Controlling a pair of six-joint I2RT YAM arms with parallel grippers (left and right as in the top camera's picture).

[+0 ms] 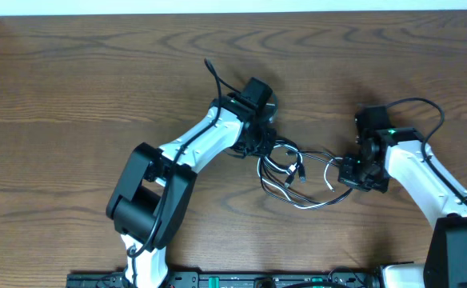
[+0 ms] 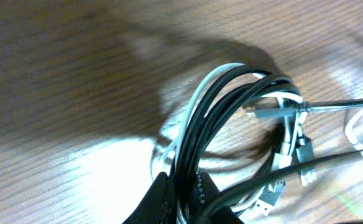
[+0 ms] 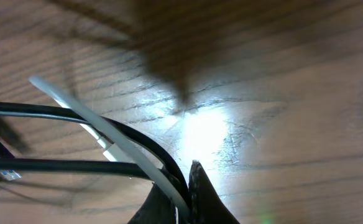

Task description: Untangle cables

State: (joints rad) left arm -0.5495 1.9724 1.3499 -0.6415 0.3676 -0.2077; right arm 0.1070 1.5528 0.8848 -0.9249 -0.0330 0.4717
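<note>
Squarely between left hand point(image 1: 257, 147) and right hand point(image 1: 350, 172), tangled cables point(image 1: 294, 178), each hand clamped onto them.

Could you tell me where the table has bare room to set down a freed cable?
The wide left stretch of the table, beyond the left arm, is bare, as is the far strip past both grippers. Crowded: the middle, where the cables lie strung between the left gripper and right gripper.

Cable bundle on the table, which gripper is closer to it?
Left. The left gripper clamps the cable bundle itself; the right gripper holds strands stretching off the bundle's right side.
</note>
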